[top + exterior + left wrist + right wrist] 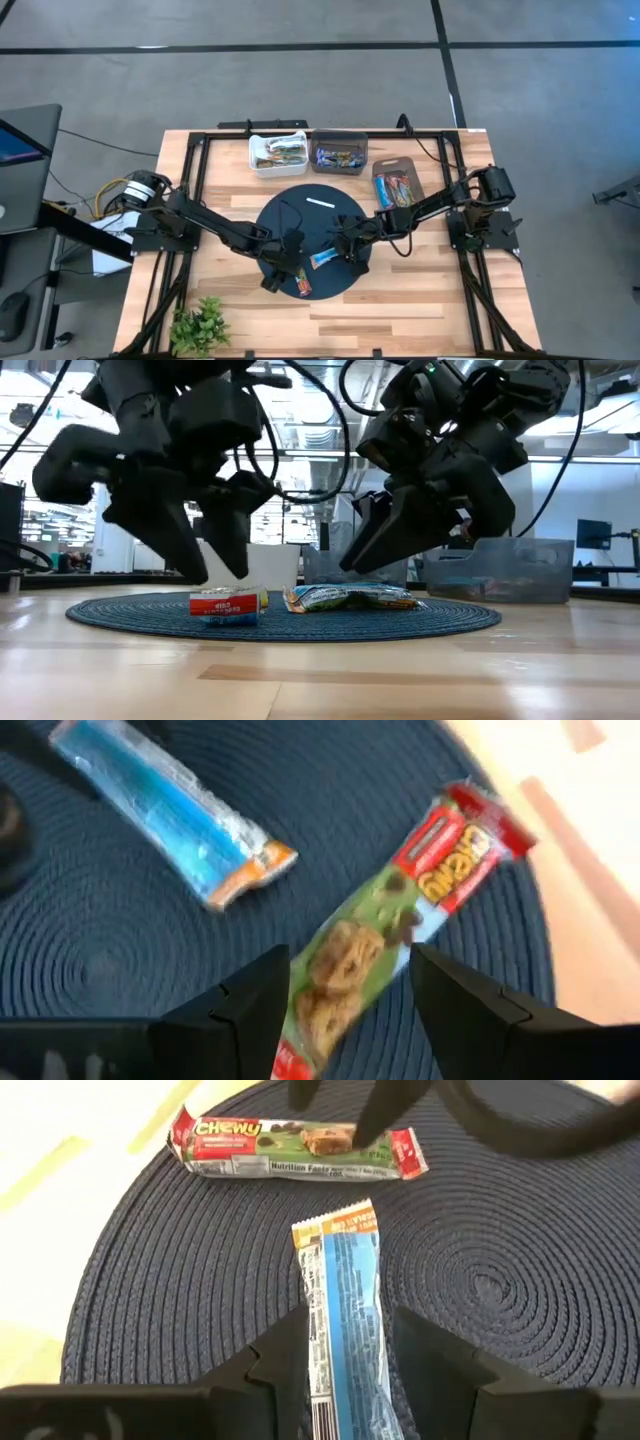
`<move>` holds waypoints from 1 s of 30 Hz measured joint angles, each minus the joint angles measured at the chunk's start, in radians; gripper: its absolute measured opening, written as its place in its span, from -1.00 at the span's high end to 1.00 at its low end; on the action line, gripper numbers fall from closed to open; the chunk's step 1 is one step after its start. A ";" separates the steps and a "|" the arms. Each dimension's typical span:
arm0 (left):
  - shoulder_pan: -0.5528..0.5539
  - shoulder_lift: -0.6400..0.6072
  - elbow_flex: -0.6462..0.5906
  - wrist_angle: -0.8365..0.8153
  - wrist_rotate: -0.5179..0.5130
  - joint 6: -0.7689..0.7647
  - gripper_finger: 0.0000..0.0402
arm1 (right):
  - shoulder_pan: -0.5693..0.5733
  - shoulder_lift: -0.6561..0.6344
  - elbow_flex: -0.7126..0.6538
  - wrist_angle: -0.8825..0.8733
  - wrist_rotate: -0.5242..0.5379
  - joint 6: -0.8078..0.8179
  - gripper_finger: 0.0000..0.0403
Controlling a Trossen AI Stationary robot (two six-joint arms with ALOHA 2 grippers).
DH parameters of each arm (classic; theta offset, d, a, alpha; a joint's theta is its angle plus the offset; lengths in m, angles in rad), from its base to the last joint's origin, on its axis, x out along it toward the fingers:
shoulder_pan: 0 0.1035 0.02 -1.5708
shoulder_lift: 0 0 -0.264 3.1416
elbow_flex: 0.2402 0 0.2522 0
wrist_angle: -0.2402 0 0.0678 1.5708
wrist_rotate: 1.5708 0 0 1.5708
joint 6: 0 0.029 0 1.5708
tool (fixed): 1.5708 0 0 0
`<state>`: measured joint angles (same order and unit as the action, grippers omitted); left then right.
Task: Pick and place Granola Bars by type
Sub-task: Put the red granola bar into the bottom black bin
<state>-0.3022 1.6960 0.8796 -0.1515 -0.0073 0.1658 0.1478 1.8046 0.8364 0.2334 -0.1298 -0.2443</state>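
Two granola bars lie flat on a round dark blue woven mat (300,215). The red-and-green bar (303,288) lies near the mat's near edge. My left gripper (350,990) is open just above it, one finger on either side of the bar (390,940), not touching. The blue bar (322,259) lies near the mat's middle. My right gripper (345,1345) is open over the blue bar (345,1310), fingers on either side of it and clear of it. In the low view both grippers (215,565) (375,555) hang above the bars (228,605) (350,597).
A thin white strip (319,203) lies on the mat's far part. Behind the mat stand a white bin (278,153) with brown-green bars, a grey bin (339,152) with blue bars, and a dark tray (398,185) with orange-red bars. A small green plant (200,325) sits at the near left corner.
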 joint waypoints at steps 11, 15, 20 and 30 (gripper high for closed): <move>0.000 0.088 0.003 0.080 -0.247 0.028 0.00 | -0.009 0.000 0.000 -0.011 0.002 0.011 0.31; 0.001 0.076 0.001 0.068 -0.377 0.042 0.00 | -0.013 0.000 0.000 -0.013 0.001 0.012 0.31; 0.003 0.074 0.001 0.070 -0.490 0.061 0.00 | -0.013 0.000 0.000 -0.016 0.001 0.027 0.31; 0.057 0.073 0.001 0.096 -0.573 0.036 0.00 | -0.013 0.000 0.000 -0.016 0.001 0.027 0.31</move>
<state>-0.2456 1.7687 0.8806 -0.0551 -0.5804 0.2016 0.1349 1.8046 0.8364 0.2176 -0.1287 -0.2169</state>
